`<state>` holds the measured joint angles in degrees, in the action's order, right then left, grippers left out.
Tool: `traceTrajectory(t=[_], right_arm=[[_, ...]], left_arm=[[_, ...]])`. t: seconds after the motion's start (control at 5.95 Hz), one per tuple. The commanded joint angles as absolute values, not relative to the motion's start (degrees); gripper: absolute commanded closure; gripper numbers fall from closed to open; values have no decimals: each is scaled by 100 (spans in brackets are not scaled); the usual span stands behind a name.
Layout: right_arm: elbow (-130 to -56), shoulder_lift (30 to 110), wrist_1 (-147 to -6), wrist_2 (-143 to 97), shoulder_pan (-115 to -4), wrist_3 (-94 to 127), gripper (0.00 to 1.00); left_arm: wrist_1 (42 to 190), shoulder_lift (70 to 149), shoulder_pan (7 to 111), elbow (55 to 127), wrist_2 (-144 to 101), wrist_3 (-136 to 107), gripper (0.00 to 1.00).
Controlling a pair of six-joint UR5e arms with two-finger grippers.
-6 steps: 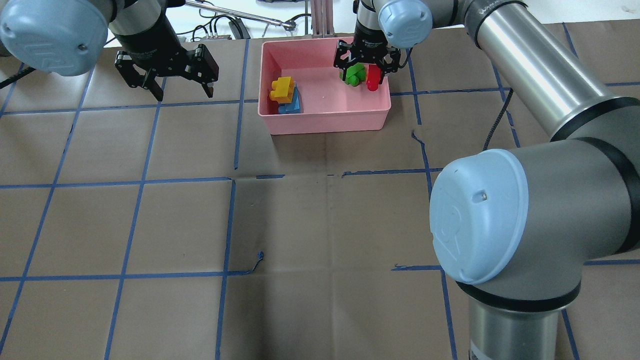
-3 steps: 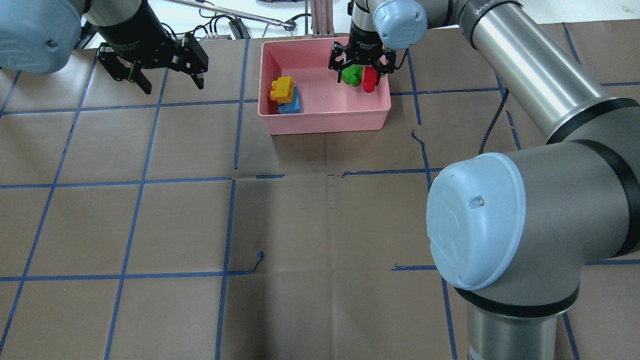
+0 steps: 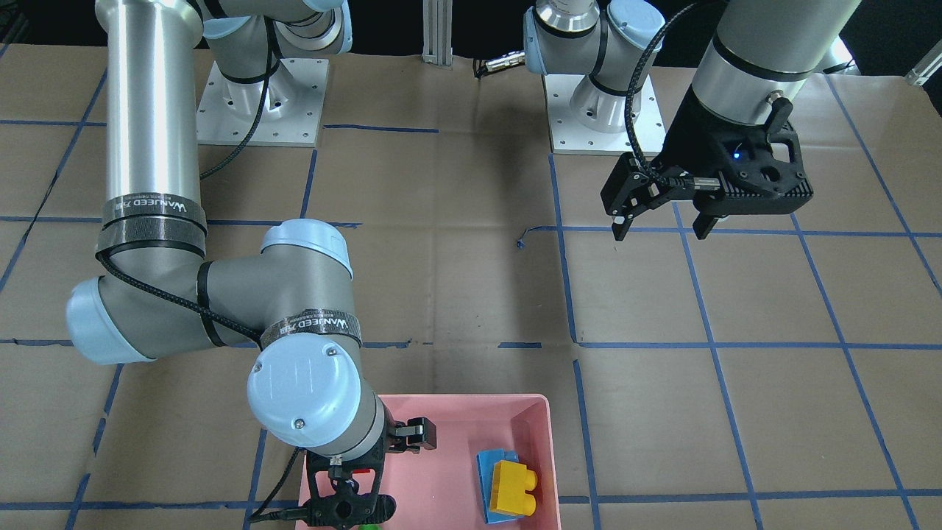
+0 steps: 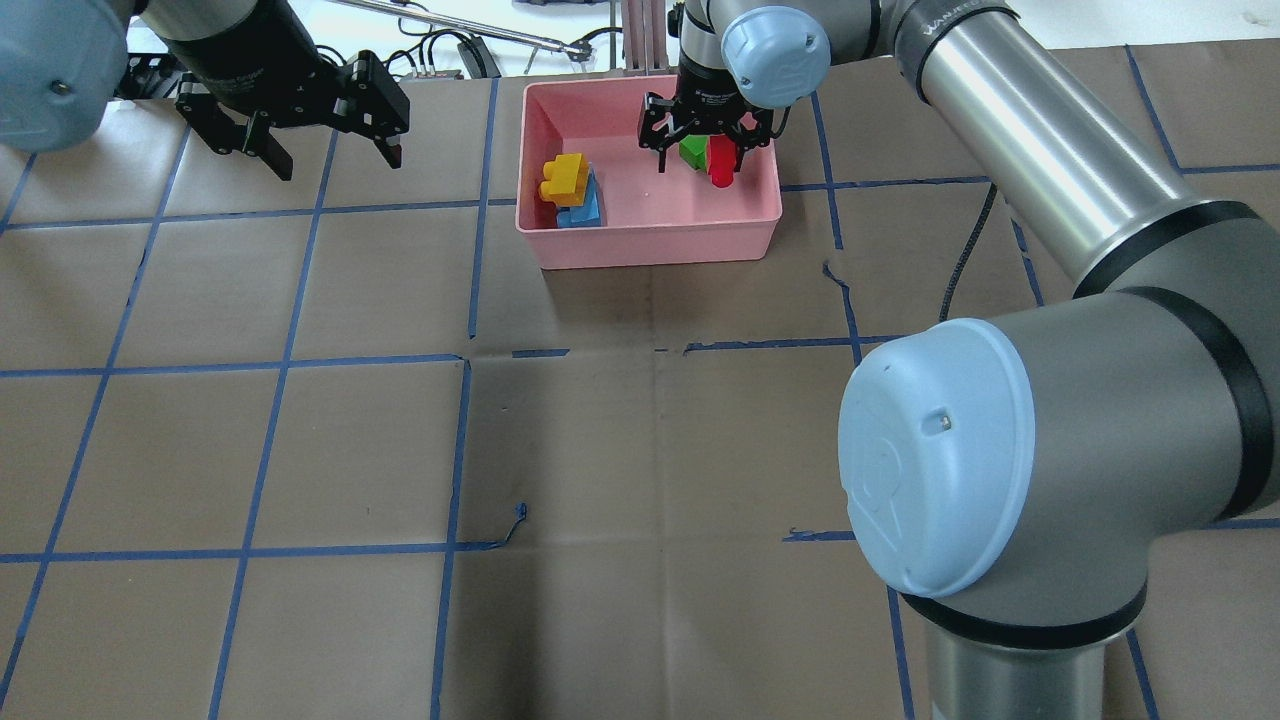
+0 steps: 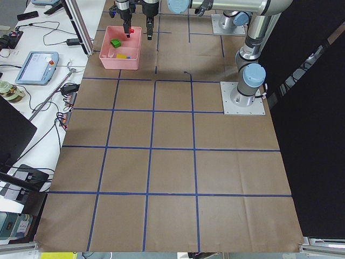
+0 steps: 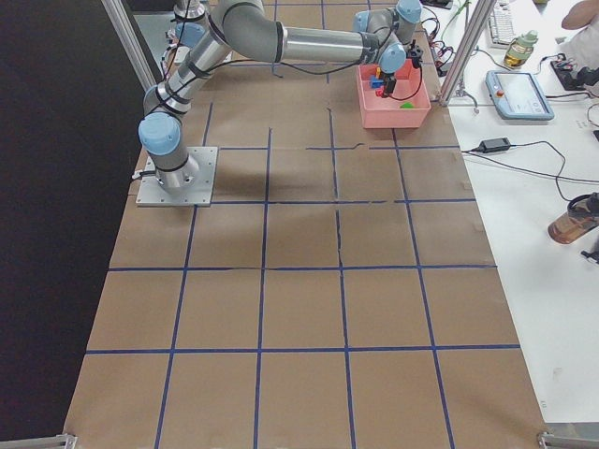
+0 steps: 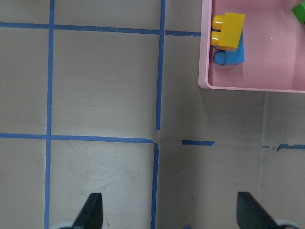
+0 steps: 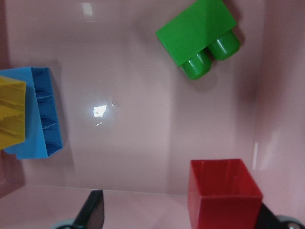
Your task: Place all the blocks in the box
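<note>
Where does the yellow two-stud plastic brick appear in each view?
Front-facing: the yellow brick, bottom, right of centre.
Overhead: top, left of centre.
Exterior left: top left, tiny.
Exterior right: cannot tell.
Left wrist: top right.
Right wrist: left edge.
Landmark: the pink plastic box around it.

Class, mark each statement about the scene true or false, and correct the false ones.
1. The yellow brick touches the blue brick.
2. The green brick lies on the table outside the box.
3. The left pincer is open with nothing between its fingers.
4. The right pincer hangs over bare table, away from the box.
1. True. The yellow brick lies partly on the blue brick.
2. False. The green brick lies inside the box, on its side.
3. True. The left pincer is open over the table, with only paper and tape below it.
4. False. The right pincer is over the box, open.
</note>
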<state>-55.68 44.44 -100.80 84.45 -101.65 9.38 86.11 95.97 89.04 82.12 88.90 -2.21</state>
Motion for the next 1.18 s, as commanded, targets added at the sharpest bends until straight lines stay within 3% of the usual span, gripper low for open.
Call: traceTrajectory(t=[0.0,1.01], right_arm=[[-5599,4447,-10072,8446,-10169,861,1],[-5994,4535,-9923,8455,-10143,976,1]], left_arm=[[8622,9642,8886,8165,8877,-202,1],[8807,9580,8868,8165,8710,-193,1]])
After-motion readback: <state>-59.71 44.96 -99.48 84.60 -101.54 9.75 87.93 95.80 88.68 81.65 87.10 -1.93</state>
